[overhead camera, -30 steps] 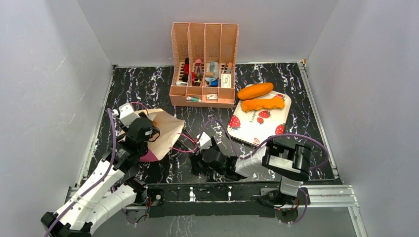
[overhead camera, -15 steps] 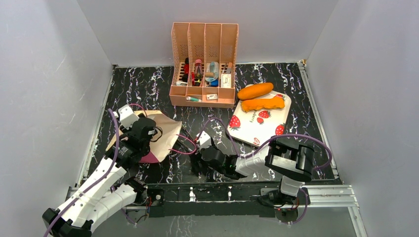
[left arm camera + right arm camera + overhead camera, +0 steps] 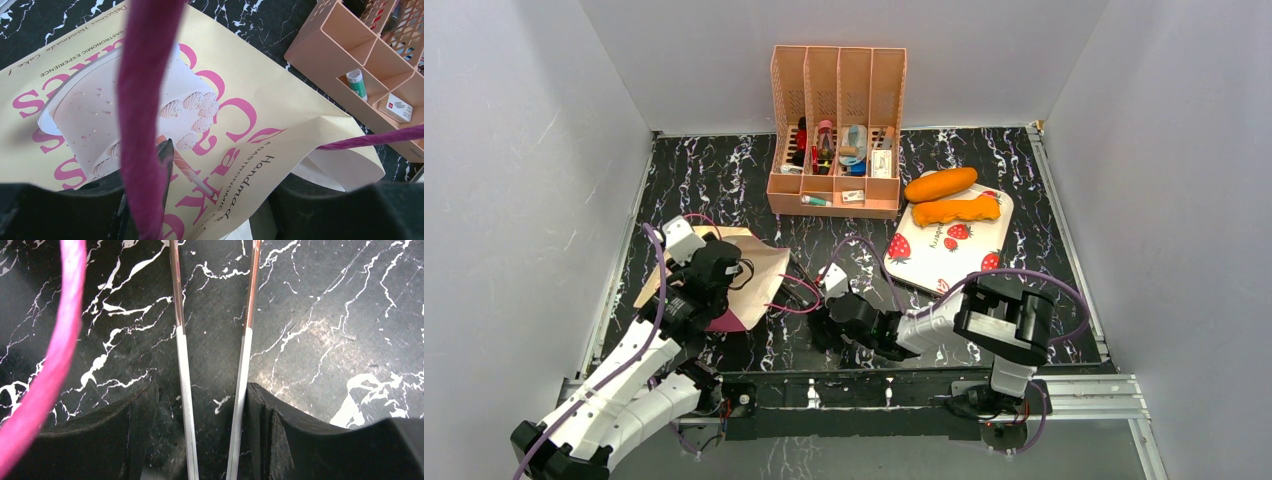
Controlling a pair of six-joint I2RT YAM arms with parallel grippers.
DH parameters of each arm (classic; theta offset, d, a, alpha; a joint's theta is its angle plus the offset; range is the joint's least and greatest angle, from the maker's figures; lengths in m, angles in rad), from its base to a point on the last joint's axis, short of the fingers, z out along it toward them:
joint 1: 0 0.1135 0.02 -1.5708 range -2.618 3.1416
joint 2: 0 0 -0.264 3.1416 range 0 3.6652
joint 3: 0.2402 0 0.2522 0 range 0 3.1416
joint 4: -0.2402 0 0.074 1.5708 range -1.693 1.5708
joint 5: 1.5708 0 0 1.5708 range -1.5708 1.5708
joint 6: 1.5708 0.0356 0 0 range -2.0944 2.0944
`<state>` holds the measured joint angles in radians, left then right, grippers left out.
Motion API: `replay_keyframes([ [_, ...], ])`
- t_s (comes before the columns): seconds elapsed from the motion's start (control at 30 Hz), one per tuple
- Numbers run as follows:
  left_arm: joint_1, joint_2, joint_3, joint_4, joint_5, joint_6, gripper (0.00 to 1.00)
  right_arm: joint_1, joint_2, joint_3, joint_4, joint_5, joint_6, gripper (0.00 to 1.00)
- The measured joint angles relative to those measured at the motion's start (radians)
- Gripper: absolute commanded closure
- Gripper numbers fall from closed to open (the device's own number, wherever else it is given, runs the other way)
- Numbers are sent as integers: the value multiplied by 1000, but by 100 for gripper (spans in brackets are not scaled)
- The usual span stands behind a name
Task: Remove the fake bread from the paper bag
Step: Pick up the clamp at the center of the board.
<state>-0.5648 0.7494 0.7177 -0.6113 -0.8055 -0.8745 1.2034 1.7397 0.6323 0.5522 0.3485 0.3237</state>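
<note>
My left pincer [image 3: 712, 264], half-open, hangs over the tan "Cakes" paper bag [image 3: 250, 125] at left-centre, likely steadying it. My right pincer [image 3: 202, 390], part-open, straddles thin metal tongs [image 3: 182, 370], clamp unclear. Two glossy orange toy loaves [image 3: 941, 184] lie upper-right on a strawberry tray [image 3: 924, 262].

Fake bread [image 3: 941, 184]: two pieces, one smooth and oval, the other a knobbly stick [image 3: 957, 210]. Paper bag [image 3: 764, 262]: one; strawberry-print tray [image 3: 934, 262]: one; peach organiser [image 3: 837, 75]: one, with four compartments. Thin metal strips [image 3: 183, 390]: two, side by side.
</note>
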Motion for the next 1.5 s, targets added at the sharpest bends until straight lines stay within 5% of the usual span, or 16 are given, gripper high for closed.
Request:
replay_keyframes([
  [0.57, 7, -17, 0, -25, -14, -16, 48, -9, 62, 72, -2, 7, 11, 39],
  [0.6, 7, -14, 2, -26, -18, -16, 48, -9, 62, 72, -2, 8, 15, 16],
  [0.77, 14, 22, 31, -26, -37, -4, 48, -11, 56, 71, 0, -2, 31, 15],
  [0.97, 18, 18, 37, -26, -46, 11, 47, -11, 58, 75, -9, -1, 31, 30],
  [1.2, 19, -12, 37, -35, -52, 10, 47, -16, 79, 103, -33, 17, 39, 81],
  [1.5, 20, -11, 38, -41, -53, 6, 47, -14, 72, 106, -52, -4, 74, 85],
])
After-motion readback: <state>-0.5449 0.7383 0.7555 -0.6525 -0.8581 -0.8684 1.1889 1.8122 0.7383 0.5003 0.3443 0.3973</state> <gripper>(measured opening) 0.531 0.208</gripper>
